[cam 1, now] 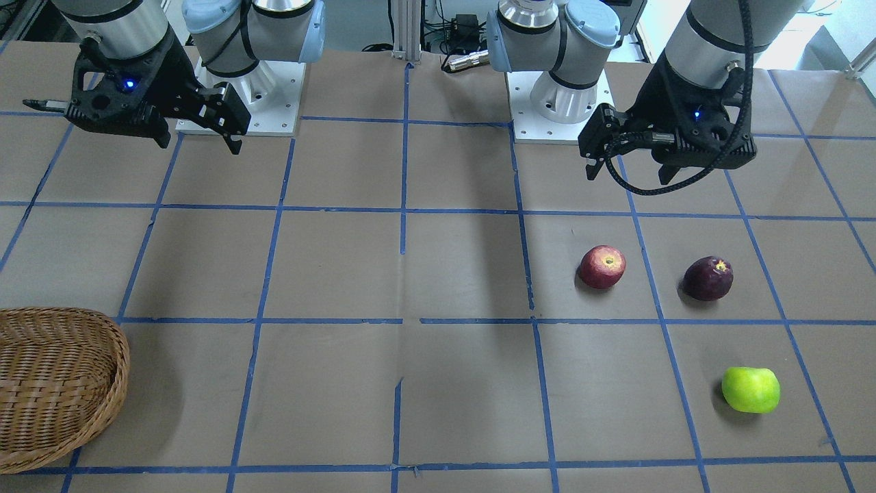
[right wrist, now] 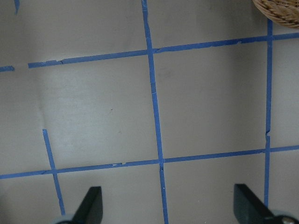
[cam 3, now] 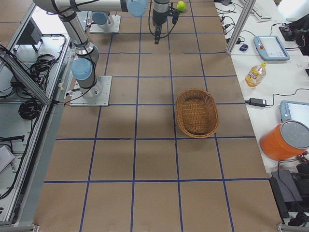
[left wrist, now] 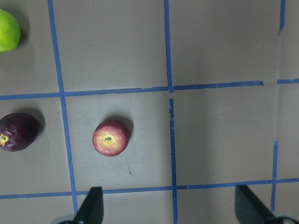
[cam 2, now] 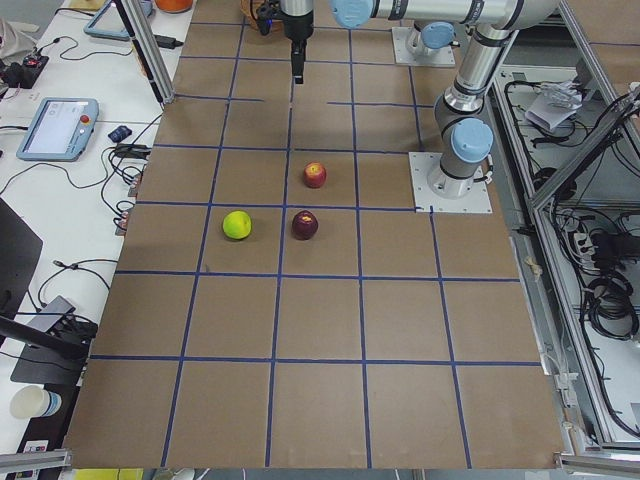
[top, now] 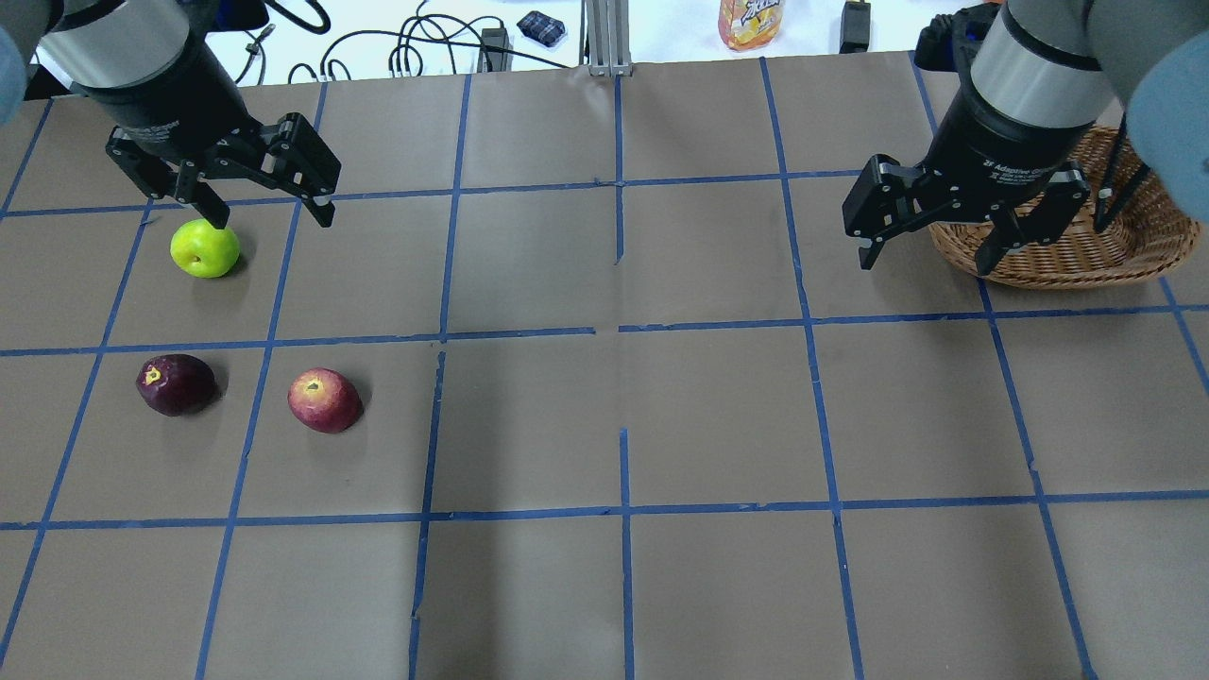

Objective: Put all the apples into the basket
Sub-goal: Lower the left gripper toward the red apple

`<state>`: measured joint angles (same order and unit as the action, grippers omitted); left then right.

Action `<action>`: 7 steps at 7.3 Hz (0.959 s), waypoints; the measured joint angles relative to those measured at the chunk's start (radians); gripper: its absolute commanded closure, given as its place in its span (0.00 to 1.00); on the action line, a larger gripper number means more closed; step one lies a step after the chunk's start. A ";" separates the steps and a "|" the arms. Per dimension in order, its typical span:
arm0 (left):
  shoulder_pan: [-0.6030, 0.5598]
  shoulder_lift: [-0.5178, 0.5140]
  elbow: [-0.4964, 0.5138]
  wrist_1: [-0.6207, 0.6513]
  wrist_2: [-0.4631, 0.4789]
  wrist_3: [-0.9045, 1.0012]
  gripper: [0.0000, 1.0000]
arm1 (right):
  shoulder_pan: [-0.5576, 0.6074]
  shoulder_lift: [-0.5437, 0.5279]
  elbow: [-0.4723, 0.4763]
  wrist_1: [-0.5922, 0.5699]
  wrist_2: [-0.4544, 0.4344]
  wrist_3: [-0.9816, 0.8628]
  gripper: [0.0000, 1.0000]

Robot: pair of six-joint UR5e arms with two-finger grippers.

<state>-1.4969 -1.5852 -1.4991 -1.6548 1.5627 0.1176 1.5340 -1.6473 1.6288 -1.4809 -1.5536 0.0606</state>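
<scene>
Three apples lie on the brown table on my left side: red (top: 324, 400) (cam 1: 603, 266) (left wrist: 111, 137), dark purple (top: 177, 383) (cam 1: 708, 278) (left wrist: 17, 131) and green (top: 204, 248) (cam 1: 751, 389) (left wrist: 7, 30). My left gripper (top: 271, 210) (cam 1: 628, 174) is open and empty, raised above the table near the apples. The wicker basket (top: 1067, 260) (cam 1: 61, 383) (cam 3: 196, 112) stands empty at the far right. My right gripper (top: 926, 260) (cam 1: 200, 142) is open and empty, raised beside the basket's near left edge; the basket's rim (right wrist: 280, 11) shows in the right wrist view's corner.
The two arm bases (cam 1: 239, 96) (cam 1: 561, 103) stand at my edge of the table. A juice bottle (top: 751, 21), cables and control tablets lie beyond the far edge. Blue tape lines grid the table.
</scene>
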 measured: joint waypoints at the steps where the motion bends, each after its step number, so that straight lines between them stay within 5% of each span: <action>1: -0.001 0.000 -0.001 0.000 0.001 0.000 0.00 | 0.000 0.000 0.000 0.000 0.000 0.000 0.00; 7: 0.004 0.001 -0.030 -0.018 -0.001 0.008 0.00 | 0.000 -0.001 0.000 0.002 -0.004 -0.001 0.00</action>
<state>-1.4930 -1.5841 -1.5291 -1.6726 1.5622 0.1258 1.5340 -1.6482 1.6291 -1.4788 -1.5579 0.0598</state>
